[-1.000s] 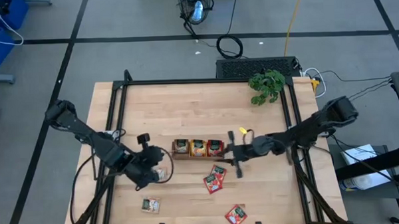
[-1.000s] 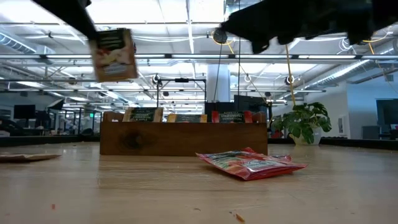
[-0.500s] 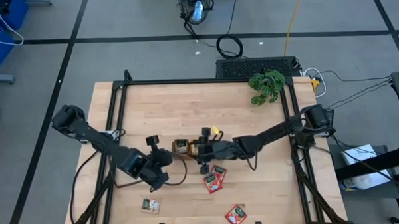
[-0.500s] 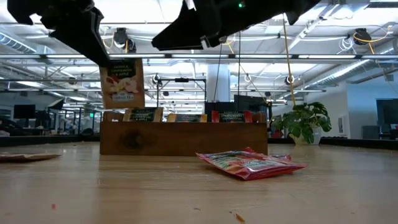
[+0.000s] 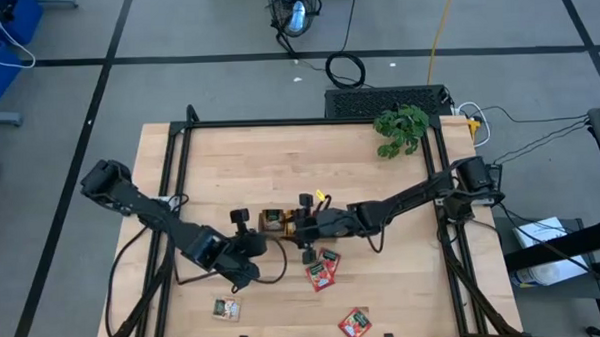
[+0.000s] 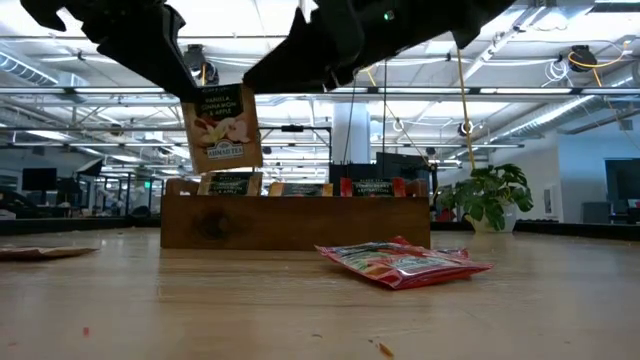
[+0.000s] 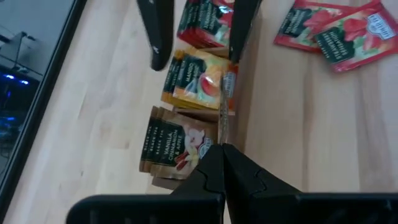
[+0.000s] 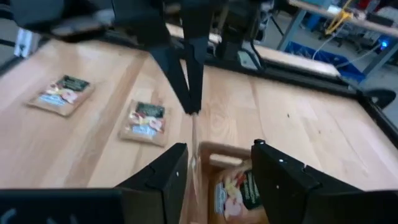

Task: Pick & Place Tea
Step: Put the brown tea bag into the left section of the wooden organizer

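My left gripper (image 6: 215, 95) pinches one sachet (image 6: 222, 128) above the tray (image 5: 298, 224). My right gripper (image 8: 214, 165) gapes empty. I count two red sachets (image 5: 323, 269) at the tray's 5 o'clock.

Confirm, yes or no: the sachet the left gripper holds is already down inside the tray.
No: in the low view the sachet hangs from the left gripper above the tray, clear of its top edge.

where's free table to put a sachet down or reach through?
Free: the wide strip between the tray and the plant, and the table's right side beyond the red sachets. Crowded: over the tray, where the left gripper dangles a sachet beside the open right gripper; loose sachets dot the front edge.
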